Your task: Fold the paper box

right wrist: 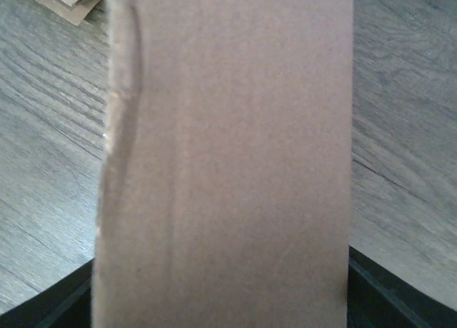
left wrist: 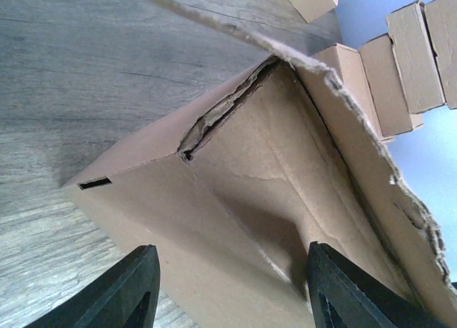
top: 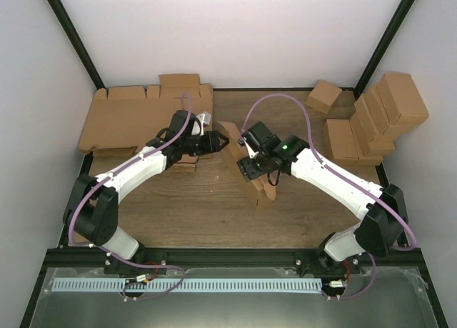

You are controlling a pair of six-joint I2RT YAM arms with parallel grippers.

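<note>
1. Left gripper (left wrist: 232, 260): released. Its two fingers (left wrist: 136, 292) stand spread well apart, with the inner face of the paper box (left wrist: 271, 185) lying just beyond and between them. No contact between the fingers and the cardboard is visible.

2. Right gripper (top: 250, 169): one brown panel fills the middle of the right wrist view, and only the outer edges of the two fingers (right wrist: 400, 296) show past it at the bottom corners. Whether they are clenched on the panel cannot be told.

3. Paper box, quantity one: partly folded and standing upright on its edge at the centre of the table (top: 207, 206), between the two grippers. One narrow slot and a torn, ragged top edge are visible in the left wrist view.

4. Obstructions: in the top view the right gripper body covers the middle of the box, leaving only its far and near ends exposed.

5. Surroundings:
- Pile of flat blanks (top: 128, 121), quantity one, at the far left corner; the sheet count cannot be told.
- Ready-made boxes (top: 382, 117) at the far right; six can be counted, five in a leaning row and one separate box (top: 323, 96) beside them.
</note>
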